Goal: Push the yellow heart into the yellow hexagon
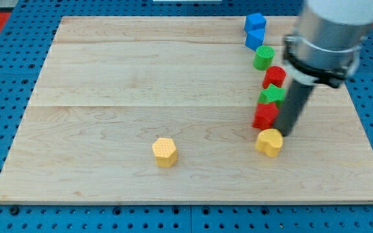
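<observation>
1. On the tabletop [109, 77], the yellow heart [270, 142] is seen low on the view's right, well apart from the yellow hexagon [164, 151], which sits left of it near the view's bottom.
2. No hand is fitted, so no open or closed state can be told; only a dark rod is carried, and my tip [283, 134] is placed just beside the heart, at its upper right edge.
3. The red star [265, 116] is found touching or nearly touching the rod on its left, directly above the heart, with a green star [272, 95], red cylinder [275, 75], green cylinder [263, 57] and two blue blocks [255, 30] lined above.
4. A leftward push is judged to be needed. Since the heart is contacted high on its edge, it could be sent downward toward the tabletop's lower rim instead.
5. The red star could be dragged along if the rod is swept left at this height.
</observation>
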